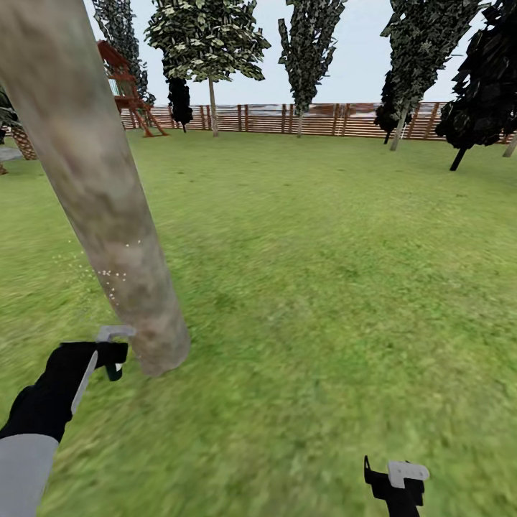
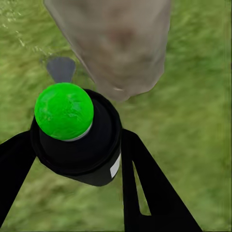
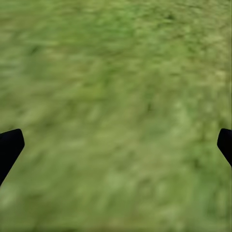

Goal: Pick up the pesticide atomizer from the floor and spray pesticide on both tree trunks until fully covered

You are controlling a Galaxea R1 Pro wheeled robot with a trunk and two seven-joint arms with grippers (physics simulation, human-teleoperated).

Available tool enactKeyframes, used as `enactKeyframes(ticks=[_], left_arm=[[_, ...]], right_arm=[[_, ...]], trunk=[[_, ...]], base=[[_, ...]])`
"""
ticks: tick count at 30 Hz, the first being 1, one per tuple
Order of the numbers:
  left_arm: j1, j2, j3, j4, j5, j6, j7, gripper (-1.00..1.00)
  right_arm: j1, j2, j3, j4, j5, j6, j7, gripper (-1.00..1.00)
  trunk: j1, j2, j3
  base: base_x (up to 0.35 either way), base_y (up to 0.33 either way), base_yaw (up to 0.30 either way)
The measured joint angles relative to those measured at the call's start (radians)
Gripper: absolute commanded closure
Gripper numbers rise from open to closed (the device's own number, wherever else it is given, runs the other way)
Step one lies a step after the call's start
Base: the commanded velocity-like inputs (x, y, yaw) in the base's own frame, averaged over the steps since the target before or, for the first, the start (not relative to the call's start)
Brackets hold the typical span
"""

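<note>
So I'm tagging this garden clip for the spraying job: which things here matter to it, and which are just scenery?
Part of the job:
- pesticide atomizer, black with a green cap, held in the left gripper
- tree trunk, close ahead, with pale specks on it

Just scenery:
- wooden fence
- play tower
- dark trees by the fence
- right gripper, open over the lawn
</note>
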Motion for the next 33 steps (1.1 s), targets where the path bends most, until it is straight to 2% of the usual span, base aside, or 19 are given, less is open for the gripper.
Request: enactKeyframes(ticks=[1,2,5,7,9,10,13,15,17,20,28,33], left_arm=[[0.004,-0.013,-0.004,0.005,-0.001,-0.002,0.000,1.00],[0.005,-0.010,-0.001,0.009,-0.014,-0.003,0.000,1.00],[0.028,-0.011,-0.007,0.011,-0.012,-0.009,0.004,1.00],[0.039,-0.028,-0.014,0.012,-0.008,-0.047,0.011,1.00],[0.041,-0.033,-0.012,0.012,-0.011,-0.060,0.010,1.00],[0.042,-0.028,-0.007,0.015,-0.015,-0.062,0.010,1.00],[0.042,-0.012,0.051,0.048,-0.024,-0.103,0.011,1.00],[0.044,-0.011,0.062,0.080,-0.024,-0.134,0.013,1.00],[0.048,-0.024,0.060,0.158,-0.020,-0.175,0.014,1.00],[0.049,-0.043,0.063,0.206,-0.023,-0.240,0.014,1.00],[0.065,-0.036,0.070,0.251,-0.029,-0.256,0.017,1.00],[0.135,-0.029,0.088,0.254,-0.023,-0.265,0.055,1.00]], right_arm=[[0.000,-0.001,0.000,0.000,0.000,0.000,0.000,-1.00],[0.000,-0.001,0.000,-0.001,0.000,0.000,-0.002,-1.00],[0.000,-0.001,0.000,0.000,0.000,0.000,-0.003,-1.00],[0.000,-0.001,0.000,0.000,0.000,0.000,-0.003,-1.00],[0.000,-0.001,0.000,0.000,0.000,0.000,-0.003,-1.00],[0.000,-0.001,0.000,0.000,0.000,0.000,-0.003,-1.00],[0.000,-0.001,0.000,-0.001,0.000,0.000,-0.003,-1.00],[0.000,-0.001,0.000,-0.001,0.000,0.000,-0.003,-1.00],[0.000,0.000,0.000,0.000,0.000,0.000,-0.002,-1.00],[0.000,-0.001,0.000,0.000,0.000,0.000,-0.003,-1.00],[0.000,0.000,0.000,0.000,0.000,0.000,-0.002,-1.00],[0.000,0.000,0.001,0.000,0.000,0.000,-0.001,-1.00]], trunk=[[0.000,0.000,0.000],[0.000,0.000,0.000],[0.000,0.000,0.000],[0.000,0.000,0.000],[0.000,0.000,0.000],[0.000,0.000,0.000],[0.000,0.000,0.000],[0.000,0.000,0.000],[0.000,0.000,0.000],[0.000,0.000,0.000],[0.000,0.000,0.000],[0.000,0.000,0.000]], base=[[-0.145,0.000,0.000],[-0.215,-0.017,0.000],[-0.191,-0.149,0.000],[-0.029,-0.244,0.000],[-0.008,-0.100,0.000],[-0.002,-0.028,0.000],[-0.001,-0.008,0.000],[0.000,-0.001,0.000],[0.000,0.000,0.000],[0.144,0.030,0.000],[0.287,0.106,0.000],[0.027,0.010,0.006]])
